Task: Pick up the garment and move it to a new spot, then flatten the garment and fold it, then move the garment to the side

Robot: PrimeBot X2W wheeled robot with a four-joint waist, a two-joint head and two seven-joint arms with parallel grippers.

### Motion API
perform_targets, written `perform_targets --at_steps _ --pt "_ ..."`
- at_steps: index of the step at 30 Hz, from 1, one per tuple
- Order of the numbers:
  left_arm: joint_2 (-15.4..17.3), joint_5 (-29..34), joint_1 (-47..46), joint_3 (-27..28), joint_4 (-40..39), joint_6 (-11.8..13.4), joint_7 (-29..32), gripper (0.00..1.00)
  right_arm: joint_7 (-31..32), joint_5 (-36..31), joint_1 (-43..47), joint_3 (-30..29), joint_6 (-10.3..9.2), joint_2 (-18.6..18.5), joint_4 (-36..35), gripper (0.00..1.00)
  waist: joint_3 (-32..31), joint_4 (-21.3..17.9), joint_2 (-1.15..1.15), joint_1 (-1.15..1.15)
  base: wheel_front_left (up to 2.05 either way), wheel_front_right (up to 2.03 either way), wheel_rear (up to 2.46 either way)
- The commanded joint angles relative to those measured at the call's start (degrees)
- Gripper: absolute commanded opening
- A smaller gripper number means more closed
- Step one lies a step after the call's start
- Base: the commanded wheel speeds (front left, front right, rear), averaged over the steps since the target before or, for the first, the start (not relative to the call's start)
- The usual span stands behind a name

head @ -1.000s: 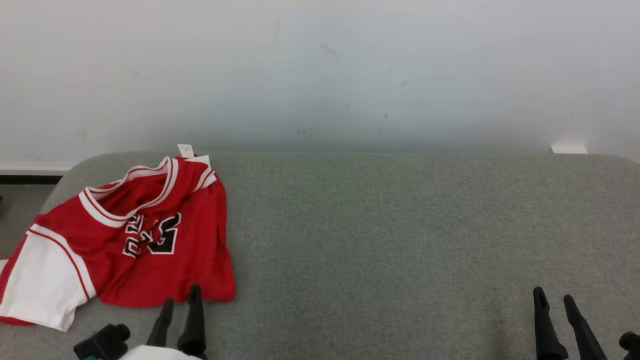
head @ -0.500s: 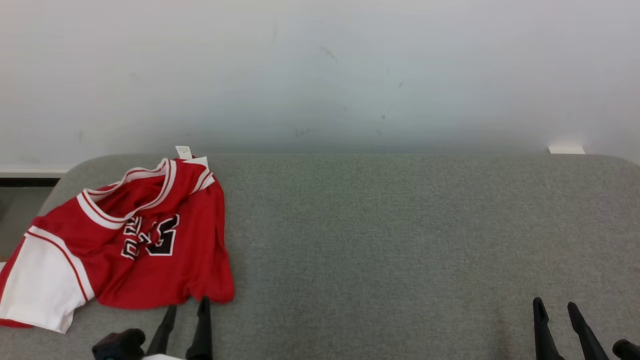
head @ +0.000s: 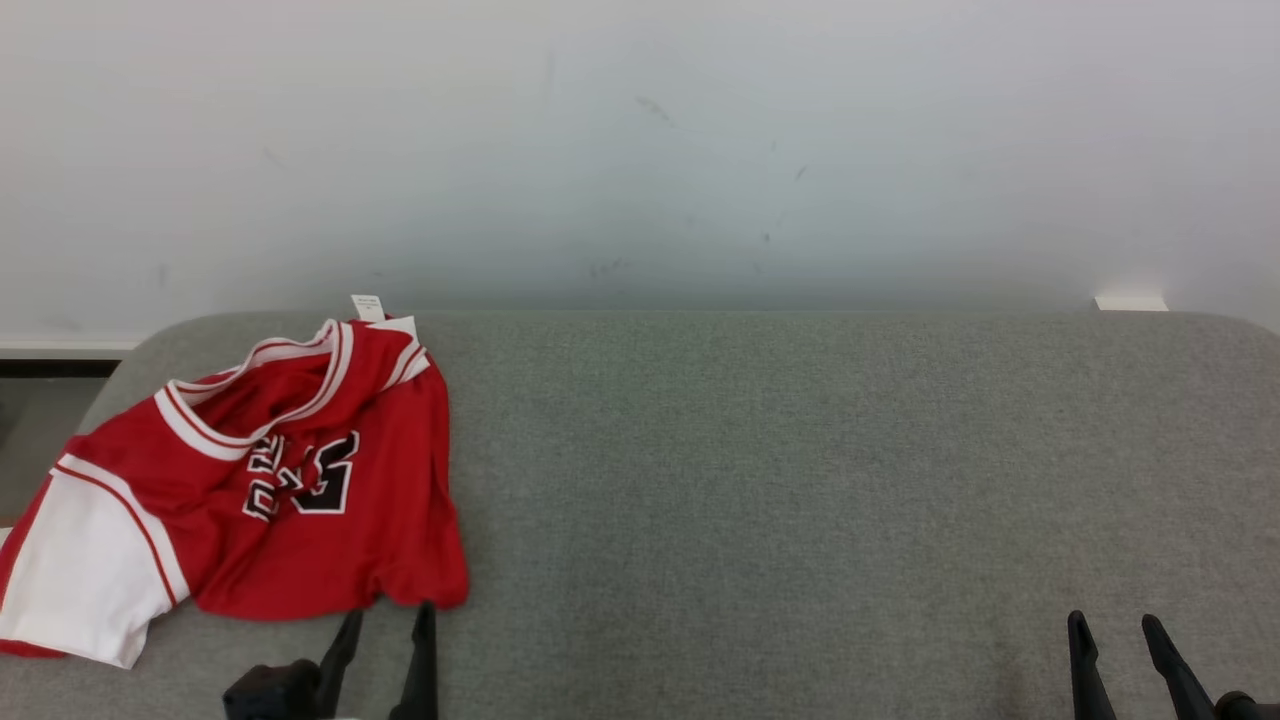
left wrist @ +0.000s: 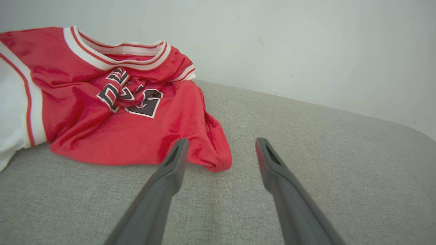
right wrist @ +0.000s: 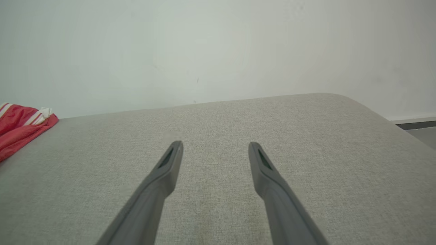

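The garment (head: 260, 480) is a red jersey with white trim, a white side panel and black-and-white lettering, lying crumpled at the left end of the grey table (head: 800, 480). In the left wrist view the garment (left wrist: 112, 112) fills the upper left. My left gripper (head: 390, 615) stands open just short of the garment's near right corner, touching nothing; in its own view the left gripper (left wrist: 219, 144) has that corner between its tips, a little beyond them. My right gripper (head: 1112, 622) is open and empty at the lower right, and the right gripper (right wrist: 214, 146) hovers over bare cloth, with the garment (right wrist: 20, 131) at the far left.
A white wall (head: 640, 150) rises right behind the table. The table's rounded left edge (head: 110, 370) drops to a darker floor gap, and part of the garment hangs near it. A small white block (head: 1130, 302) sits at the back right.
Both grippers have drawn back toward the bottom edge of the head view, the left one also shifting right and off the garment's hem. The garment has stayed where it was.
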Motion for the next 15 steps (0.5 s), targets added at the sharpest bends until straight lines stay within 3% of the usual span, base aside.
perform_targets --at_steps 1,15 --pt "0.7 2.0 0.4 -0.1 0.0 0.2 -0.5 1.0 -0.5 -1.6 0.2 -0.2 -0.09 -0.7 -0.1 1.0 0.0 0.0 0.0 0.0 0.0 0.0 0.0" --pt "0.9 7.9 0.8 -1.2 1.4 0.8 -2.2 1.0 -2.2 -6.3 0.9 -0.9 -0.1 -0.1 0.6 1.0 -0.1 -0.1 0.0 0.0 0.0 0.0 0.0"
